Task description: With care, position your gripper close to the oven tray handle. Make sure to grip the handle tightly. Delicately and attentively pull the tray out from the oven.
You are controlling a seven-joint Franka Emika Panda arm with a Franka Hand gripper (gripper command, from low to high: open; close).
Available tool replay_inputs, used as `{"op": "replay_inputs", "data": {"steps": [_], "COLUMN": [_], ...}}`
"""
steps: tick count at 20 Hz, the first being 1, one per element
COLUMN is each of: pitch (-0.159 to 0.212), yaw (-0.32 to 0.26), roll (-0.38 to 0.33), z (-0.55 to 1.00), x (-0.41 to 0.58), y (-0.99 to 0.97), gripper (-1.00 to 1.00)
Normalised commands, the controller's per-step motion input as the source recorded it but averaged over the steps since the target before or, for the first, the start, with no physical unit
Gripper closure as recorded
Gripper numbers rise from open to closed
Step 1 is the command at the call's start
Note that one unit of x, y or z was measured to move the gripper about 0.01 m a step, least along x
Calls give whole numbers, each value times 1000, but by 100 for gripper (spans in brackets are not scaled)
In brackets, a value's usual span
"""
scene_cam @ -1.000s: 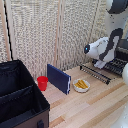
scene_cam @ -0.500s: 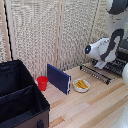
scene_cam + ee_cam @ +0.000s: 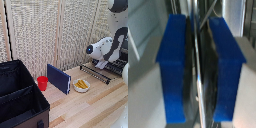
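In the exterior view my gripper [image 3: 102, 64] hangs from the white arm at the exterior view's right, down on the dark wire tray [image 3: 109, 75]. The tray lies flat on the wooden table and reaches toward the exterior view's left. The oven [image 3: 123, 54] is mostly hidden behind the arm at the right edge. In the wrist view the two blue fingers [image 3: 175, 65] stand on either side of the thin metal tray handle [image 3: 198, 97], which runs between them. The gripper [image 3: 199, 75] looks shut on that bar.
A white plate [image 3: 81, 85] with yellow food, an upright dark-blue panel [image 3: 59, 78] and a red cup [image 3: 43, 82] stand left of the tray. A big black bin [image 3: 20, 100] fills the exterior view's near left. A slatted wall stands behind.
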Motion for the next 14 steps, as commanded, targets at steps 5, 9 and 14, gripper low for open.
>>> {"op": "replay_inputs", "data": {"steps": [5,9,14], "pitch": [21,21,13], "yaw": [87,81,87], "roll": [60,40,27], "z": [159,99,32], "x": [202,220,195], "y": [697,744,747], "gripper": [100,100,100]}}
